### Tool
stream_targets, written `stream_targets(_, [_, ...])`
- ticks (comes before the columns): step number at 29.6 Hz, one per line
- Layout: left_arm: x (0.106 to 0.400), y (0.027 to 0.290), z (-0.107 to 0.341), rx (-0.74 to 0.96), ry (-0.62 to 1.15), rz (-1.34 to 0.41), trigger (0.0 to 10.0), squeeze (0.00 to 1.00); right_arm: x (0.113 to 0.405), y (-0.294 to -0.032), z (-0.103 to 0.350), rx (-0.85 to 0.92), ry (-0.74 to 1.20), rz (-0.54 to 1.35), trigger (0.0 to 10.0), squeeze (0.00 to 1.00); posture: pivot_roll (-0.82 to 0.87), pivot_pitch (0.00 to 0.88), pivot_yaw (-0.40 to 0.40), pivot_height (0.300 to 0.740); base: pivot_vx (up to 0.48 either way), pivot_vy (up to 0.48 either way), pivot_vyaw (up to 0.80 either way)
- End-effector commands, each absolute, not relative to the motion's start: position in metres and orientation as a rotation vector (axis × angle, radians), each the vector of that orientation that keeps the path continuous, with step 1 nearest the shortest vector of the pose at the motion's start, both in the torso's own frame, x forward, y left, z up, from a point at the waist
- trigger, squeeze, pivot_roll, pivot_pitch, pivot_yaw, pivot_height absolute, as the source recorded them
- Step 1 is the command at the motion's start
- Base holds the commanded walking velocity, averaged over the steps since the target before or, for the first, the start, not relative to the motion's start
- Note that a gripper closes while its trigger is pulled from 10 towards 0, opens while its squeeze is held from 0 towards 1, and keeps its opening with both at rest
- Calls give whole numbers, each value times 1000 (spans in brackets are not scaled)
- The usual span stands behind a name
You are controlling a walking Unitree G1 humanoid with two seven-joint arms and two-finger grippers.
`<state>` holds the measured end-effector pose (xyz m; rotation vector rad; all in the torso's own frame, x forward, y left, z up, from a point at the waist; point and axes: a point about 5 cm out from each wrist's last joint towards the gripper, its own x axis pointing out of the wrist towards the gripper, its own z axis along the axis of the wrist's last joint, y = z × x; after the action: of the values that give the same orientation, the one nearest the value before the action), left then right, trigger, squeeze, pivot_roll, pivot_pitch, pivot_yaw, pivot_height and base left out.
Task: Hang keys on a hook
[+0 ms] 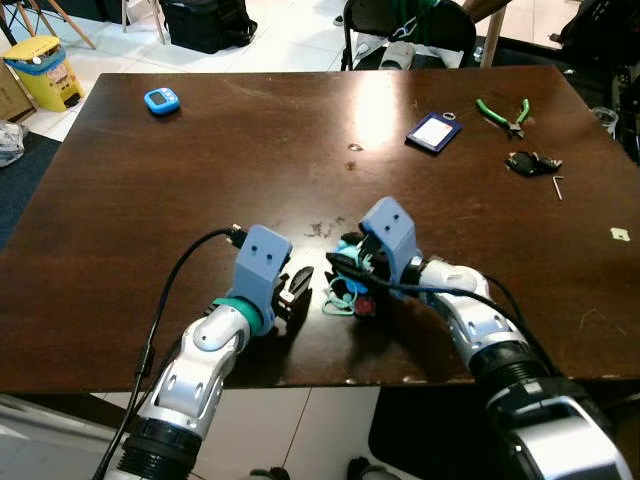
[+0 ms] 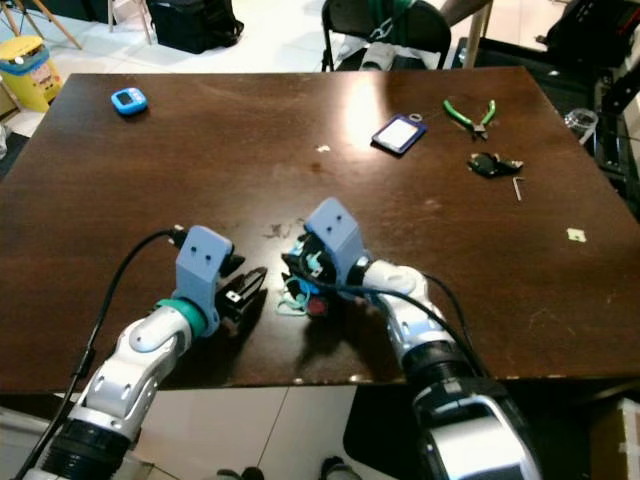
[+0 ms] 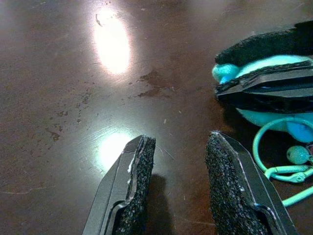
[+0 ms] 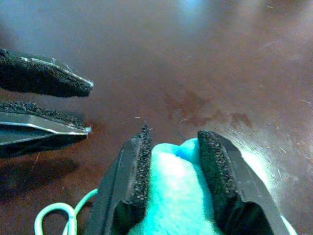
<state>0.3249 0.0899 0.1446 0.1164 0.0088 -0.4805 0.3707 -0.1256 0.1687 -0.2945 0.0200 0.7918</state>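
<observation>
1. The right gripper [image 4: 171, 181] rests low on the dark wooden table [image 1: 200, 180] near its front edge, its two black fingers clenched on a soft turquoise keychain [image 4: 171, 191] that bulges between the pads.
2. A thin turquoise cord loop [image 3: 274, 147] trails from the keychain onto the table, with a small bead on it; a red piece sits under the gripper, too small to identify. Whether metal keys hang on it cannot be made out, since the gripper covers most of the bundle.
3. The left gripper [image 3: 178, 186] sits just beside the right one, tips on or just above the table, fingers apart and holding nothing. Its fingertips stand close to the keychain but apart from it.
4. Further back on the right lie a blue card holder [image 1: 433, 132], green-handled pliers [image 1: 503, 115], a dark bunch of keys [image 1: 530, 162] and a small metal pin beside it.
5. A small blue device [image 1: 161, 100] lies at the far left of the table.
6. Beyond the table a yellow container [image 1: 45, 70] stands on the floor, and a chair [image 1: 410, 30] is cut off by the frame's top.
</observation>
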Motion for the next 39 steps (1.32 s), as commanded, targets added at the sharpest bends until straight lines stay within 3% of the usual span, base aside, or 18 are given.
stream_targets(1, [324,92,138,124,28,-471,10000,0,367,-126,164,-238,27,778,0,0,-93,162,100,740,0,0,0])
stream_targets(6, [324,95,138,120,24,-462,10000,0,359,-119,201,-110,-181,717,0,0,-100,142,101,740,0,0,0])
stream_targets(16, [325,99,137,118,29,-448,10000,0,341,-110,218,-79,-229,766,235,0,-92,145,104,740,0,0,0])
stream_targets(17, [325,100,136,118,31,-445,10000,0,336,-114,212,-148,-195,807,10000,0,-92,147,103,740,0,0,0])
stream_targets(18, [325,100,136,118,31,-445,10000,0,336,-114,212,-148,-195,807,10000,0,-92,147,103,740,0,0,0])
stream_targets(19, [325,101,136,118,32,-443,10000,0,331,-126,208,-248,-152,849,10000,325,-95,149,99,740,0,0,0])
stream_targets(20, [325,102,135,118,32,-441,10000,0,325,-143,204,-350,-90,899,10000,1000,-102,151,95,740,0,0,0])
stream_targets(21, [325,102,135,118,32,-441,10000,0,325,-143,204,-350,-90,899,10000,1000,-102,151,95,740,0,0,0])
stream_targets(26, [327,101,136,116,30,-440,10000,0,321,-193,202,-616,88,984,10000,1000,-124,156,93,740,0,0,0])
stream_targets(28, [328,101,136,117,29,-441,10000,0,324,-198,203,-649,110,990,10000,1000,-126,157,92,740,0,0,0])
stream_targets(31, [329,100,137,118,28,-442,10000,0,331,-198,206,-661,113,982,10000,1000,-118,157,89,740,0,0,0])
stream_targets(34, [330,100,138,119,25,-438,10000,0,352,-183,215,-660,76,974,10000,1000,-101,157,85,740,0,0,0])
stream_targets(39, [330,102,138,122,24,-431,10000,0,362,-163,214,-620,54,992,10000,1000,-82,161,81,740,0,0,0])
